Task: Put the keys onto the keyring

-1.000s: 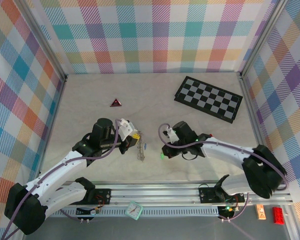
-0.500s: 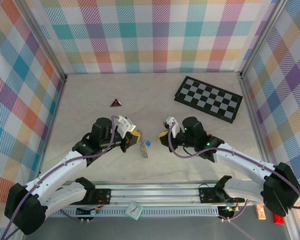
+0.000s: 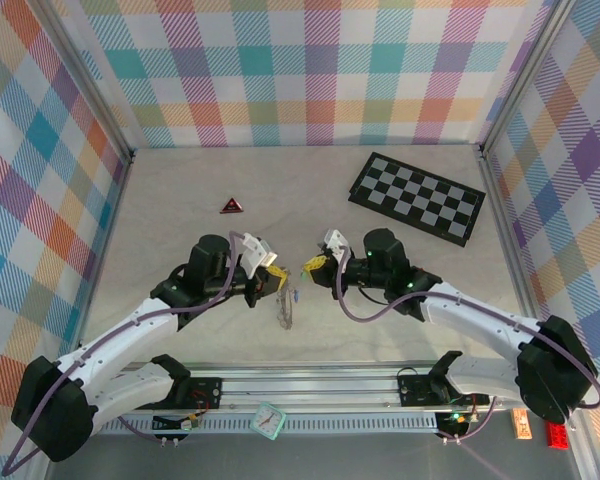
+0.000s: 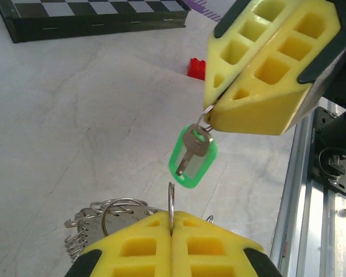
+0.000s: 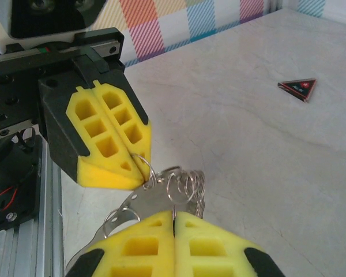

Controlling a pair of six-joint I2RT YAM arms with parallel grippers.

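My left gripper [image 3: 273, 277] is shut on a thin steel ring [image 4: 171, 202] of the keyring, gripped edge-on between its yellow pads [image 4: 138, 242]. The bunch of silvery keys [image 4: 95, 218] and small rings hangs below it, seen as a grey strip [image 3: 284, 306] over the table. My right gripper [image 3: 313, 264] faces it a short way to the right. It is shut on the small ring of a single key [image 4: 194, 144] with a green tag [image 4: 191, 173], which dangles just above the held ring without touching it. From the right wrist, the left gripper [image 5: 141, 164] and the key bunch [image 5: 184, 187] lie straight ahead.
A chequered board [image 3: 417, 197] lies at the back right. A small red-and-black triangle [image 3: 231, 206] sits at the back left. A red block [image 4: 196, 68] lies beyond the right gripper. The aluminium rail [image 3: 310, 385] runs along the near edge.
My right gripper has lifted off the table and swung up and left with the tagged key, closing on the left gripper. The left gripper shifted slightly with the key bunch.
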